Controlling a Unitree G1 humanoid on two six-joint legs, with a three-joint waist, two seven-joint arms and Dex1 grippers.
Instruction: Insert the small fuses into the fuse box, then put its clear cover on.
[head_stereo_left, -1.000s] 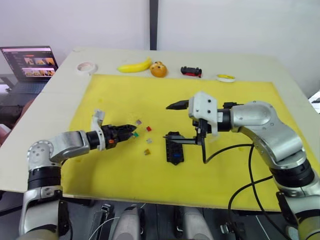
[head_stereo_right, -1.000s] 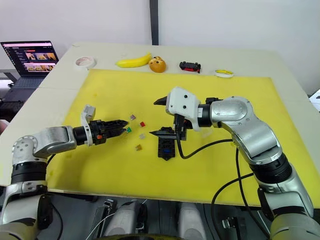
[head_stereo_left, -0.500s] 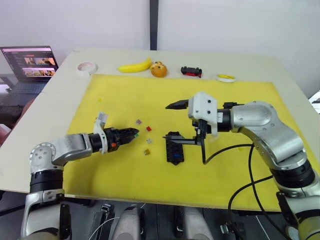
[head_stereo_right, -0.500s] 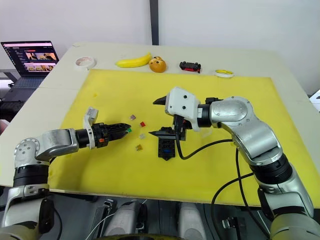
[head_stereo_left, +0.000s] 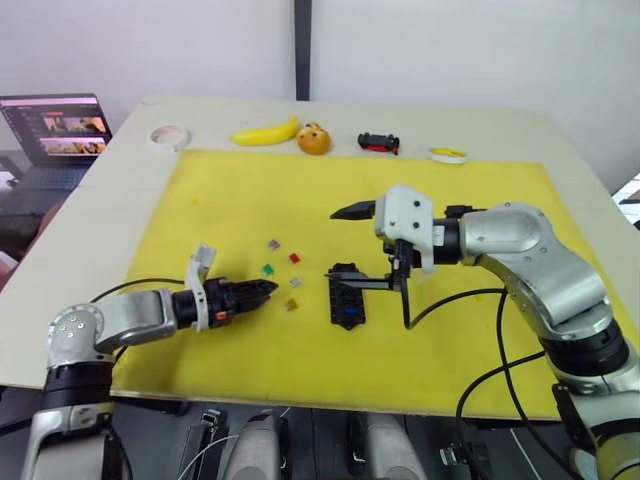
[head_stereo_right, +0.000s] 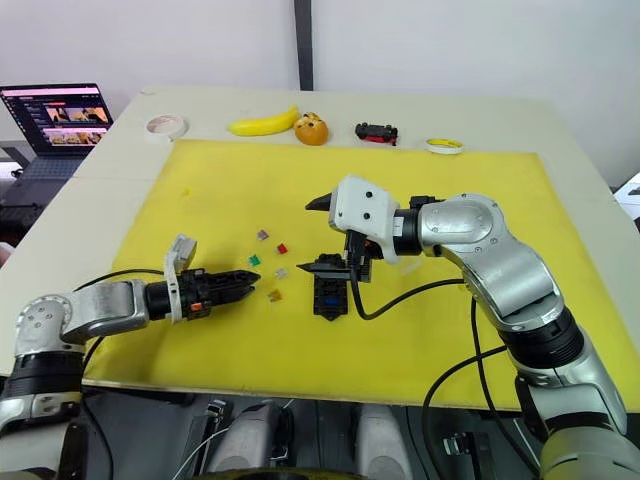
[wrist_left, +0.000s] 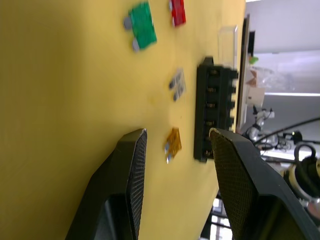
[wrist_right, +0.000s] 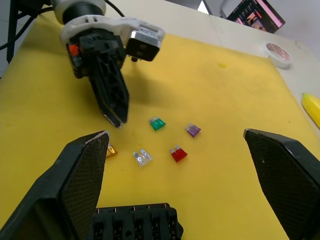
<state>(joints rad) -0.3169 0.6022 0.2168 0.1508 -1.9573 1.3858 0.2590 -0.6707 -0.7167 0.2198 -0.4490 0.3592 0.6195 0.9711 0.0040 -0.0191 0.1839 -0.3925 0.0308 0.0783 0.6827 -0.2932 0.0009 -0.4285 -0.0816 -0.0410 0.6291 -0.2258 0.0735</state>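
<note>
The black fuse box (head_stereo_left: 347, 295) lies mid-mat, a blue fuse (head_stereo_left: 347, 312) seated at its near end. To its left lie loose small fuses: purple (head_stereo_left: 273, 243), red (head_stereo_left: 294, 258), green (head_stereo_left: 267, 269), clear (head_stereo_left: 296, 282) and amber (head_stereo_left: 291, 304). My left gripper (head_stereo_left: 262, 291) lies low on the mat, open, its tips on either side of the amber fuse (wrist_left: 173, 142) and just short of it. My right gripper (head_stereo_left: 346, 243) hovers over the box's far end, jaws wide open and empty. A thin clear piece (wrist_left: 227, 45), seemingly the clear cover, lies to the right of the box.
Along the table's far edge sit a tape roll (head_stereo_left: 168, 134), a banana (head_stereo_left: 268, 131), an orange (head_stereo_left: 314, 139), a toy car (head_stereo_left: 379, 143) and a yellow ring (head_stereo_left: 451, 154). A laptop (head_stereo_left: 55, 125) is at far left. A black cable (head_stereo_left: 450, 300) hangs from the right arm.
My left gripper has drawn back toward the front edge, leaving the green fuse on the mat, and now points at the amber fuse. The right arm has held still.
</note>
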